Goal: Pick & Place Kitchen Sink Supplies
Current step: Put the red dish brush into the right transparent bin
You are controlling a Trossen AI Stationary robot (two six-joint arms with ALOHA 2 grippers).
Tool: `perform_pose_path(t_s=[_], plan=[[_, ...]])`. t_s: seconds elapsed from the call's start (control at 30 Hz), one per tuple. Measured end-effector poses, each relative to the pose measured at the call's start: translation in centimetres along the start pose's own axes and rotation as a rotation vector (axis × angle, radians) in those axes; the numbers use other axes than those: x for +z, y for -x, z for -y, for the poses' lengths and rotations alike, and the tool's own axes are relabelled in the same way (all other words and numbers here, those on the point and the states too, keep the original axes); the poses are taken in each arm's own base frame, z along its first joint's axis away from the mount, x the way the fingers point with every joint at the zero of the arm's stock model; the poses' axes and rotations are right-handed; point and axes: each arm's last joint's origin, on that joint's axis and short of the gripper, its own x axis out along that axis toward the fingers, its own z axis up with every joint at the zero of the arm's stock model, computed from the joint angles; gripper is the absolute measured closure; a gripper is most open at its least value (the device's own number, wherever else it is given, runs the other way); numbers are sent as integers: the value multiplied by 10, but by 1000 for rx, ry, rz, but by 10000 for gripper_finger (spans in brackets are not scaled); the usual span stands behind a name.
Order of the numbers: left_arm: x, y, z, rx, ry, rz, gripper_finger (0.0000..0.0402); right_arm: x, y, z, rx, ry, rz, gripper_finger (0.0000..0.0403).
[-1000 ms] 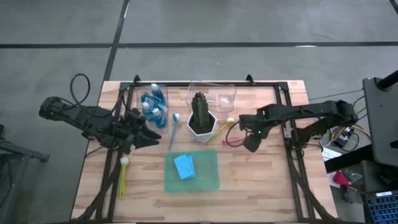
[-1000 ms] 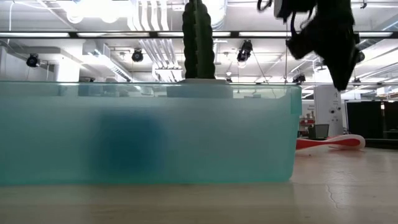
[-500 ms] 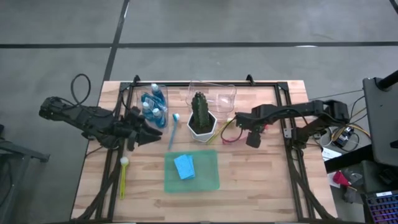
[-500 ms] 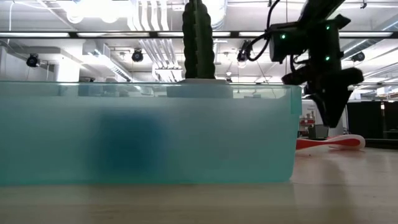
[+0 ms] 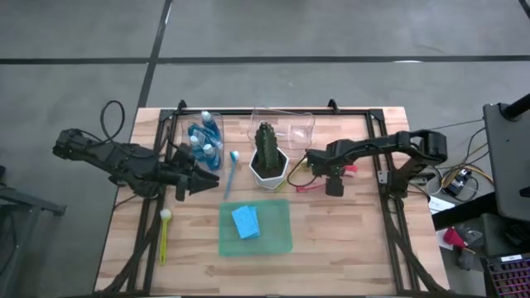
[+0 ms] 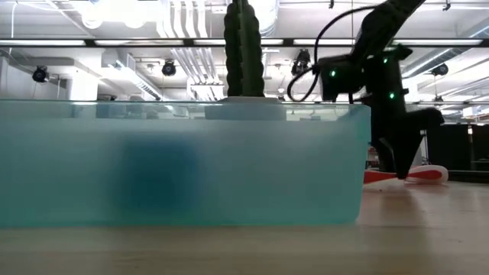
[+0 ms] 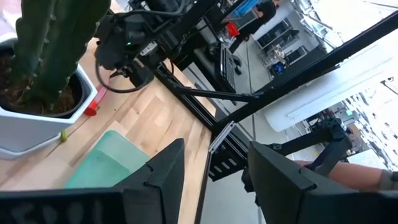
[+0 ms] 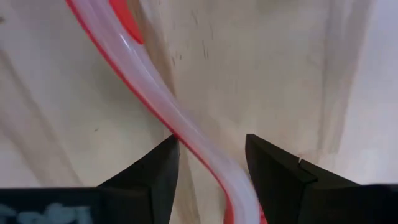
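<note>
My right gripper (image 8: 211, 167) is open and points down over the pink brush (image 8: 155, 99), which lies flat on the table. One finger stands on each side of its thin handle. In the low view the fingertips (image 6: 399, 169) are down near the table at the brush (image 6: 419, 174); from above, the gripper (image 5: 333, 179) is right of the cactus (image 5: 267, 149). My left gripper (image 7: 214, 163) is open and holds nothing, near the blue brush (image 5: 230, 172). Soap bottles (image 5: 204, 136) stand in a clear bin. A light-blue sponge (image 5: 245, 221) lies on the green mat (image 5: 277, 236). A yellow brush (image 5: 164, 236) lies near the left edge.
A clear container (image 5: 286, 126) stands behind the cactus pot, and a second yellow brush (image 5: 295, 169) leans by the pot. In the low view the mat's translucent wall (image 6: 183, 164) fills the foreground. Bare wood lies along the table's near edge and right of the right gripper.
My right gripper has come down from well above the table until its fingertips are at the pink brush. Its arm has folded in toward the cactus. Nothing on the table has moved.
</note>
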Motion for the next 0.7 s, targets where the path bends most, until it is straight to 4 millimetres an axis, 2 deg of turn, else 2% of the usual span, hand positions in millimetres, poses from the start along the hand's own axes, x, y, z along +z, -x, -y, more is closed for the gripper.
perform_pose_path(t_s=[0.17, 0.3, 0.57, 0.7], plan=[[0, -1, 0, 2, 12, -1, 234, 7, -17, -1, 7, 57, -63, 233], [0, -1, 0, 4, 17, 2, 234, 8, -22, -1, 10, 57, -85, 254], [0, -1, 0, 4, 20, 2, 234, -3, 4, 0, 7, -27, 3, 341], [0, -1, 0, 6, 10, 1, 234, -16, 19, 0, 6, -89, -7, 365]])
